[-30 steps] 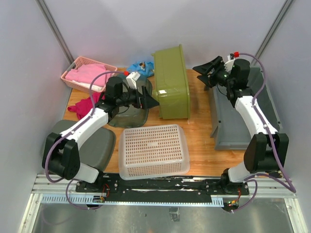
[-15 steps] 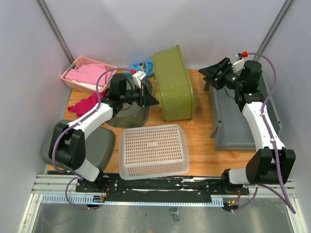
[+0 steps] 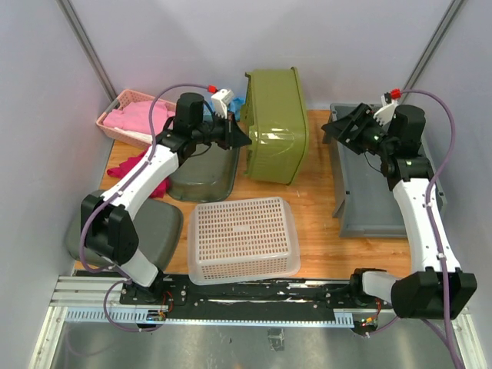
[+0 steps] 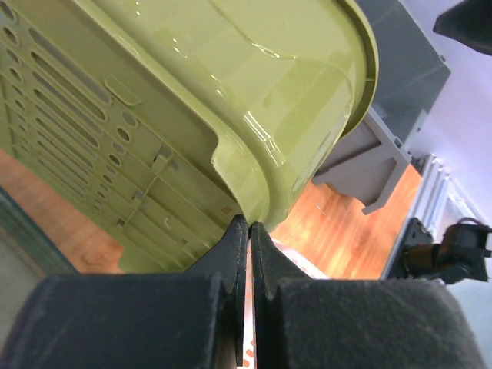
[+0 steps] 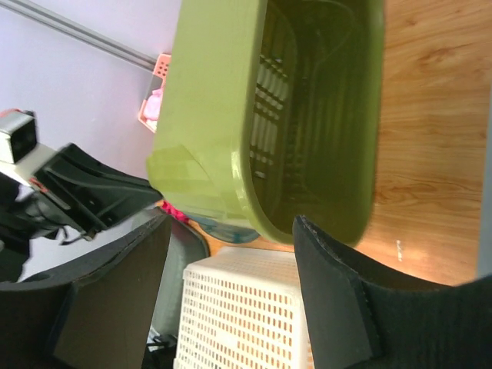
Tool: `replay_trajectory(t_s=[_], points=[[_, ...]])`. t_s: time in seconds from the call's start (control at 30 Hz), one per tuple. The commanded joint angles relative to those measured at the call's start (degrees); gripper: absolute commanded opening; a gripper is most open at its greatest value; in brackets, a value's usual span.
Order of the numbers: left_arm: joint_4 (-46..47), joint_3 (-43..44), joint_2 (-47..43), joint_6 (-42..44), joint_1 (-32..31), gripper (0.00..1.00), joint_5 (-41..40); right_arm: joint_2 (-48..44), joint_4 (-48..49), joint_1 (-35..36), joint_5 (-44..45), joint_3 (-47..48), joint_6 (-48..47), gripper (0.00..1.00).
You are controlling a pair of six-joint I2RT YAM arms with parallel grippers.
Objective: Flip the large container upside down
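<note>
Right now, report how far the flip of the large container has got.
Done: the large container is tipped onto its side. The large container is the olive-green bin in the middle. In hand: the left gripper is shut on the rim of the olive-green bin, which is tipped on its side. The right gripper is open and empty. Left: turning the large container the rest of the way over.

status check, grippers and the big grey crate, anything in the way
Left gripper shut, tips at the olive-green bin rim, bin tilted. Right gripper open, empty. Grey crate flat at right, untouched. Tilted bin stands beside it.
</note>
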Motion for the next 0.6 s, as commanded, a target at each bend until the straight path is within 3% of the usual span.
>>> replay_trajectory(t_s=[0.0, 0.17, 0.27, 0.4, 0.57], points=[[-7.5, 8.4, 0.5, 8.6, -3.4, 0.00, -8.2, -3.7, -6.5, -1.0, 5.7, -1.6, -7.3, 0.66], [-13.1, 13.8, 1.9, 13.3, -7.0, 0.00, -11.2, -3.7, -9.5, -1.0, 5.6, -2.4, -9.3, 0.64], [-15.0, 15.5, 3.0, 15.0, -9.4, 0.00, -12.6, -3.2, -11.3, -0.9, 6.6, -2.6, -11.1, 0.58], [-15.0, 16.1, 4.7, 14.2, -11.4, 0.00, -12.1, -1.5, -13.1, -0.5, 6.4, -3.1, -12.6, 0.50], [-13.2, 17.2, 7.4, 11.3, -14.0, 0.00, -10.3, -0.4, -14.3, -0.3, 7.7, -4.0, -14.4, 0.49]])
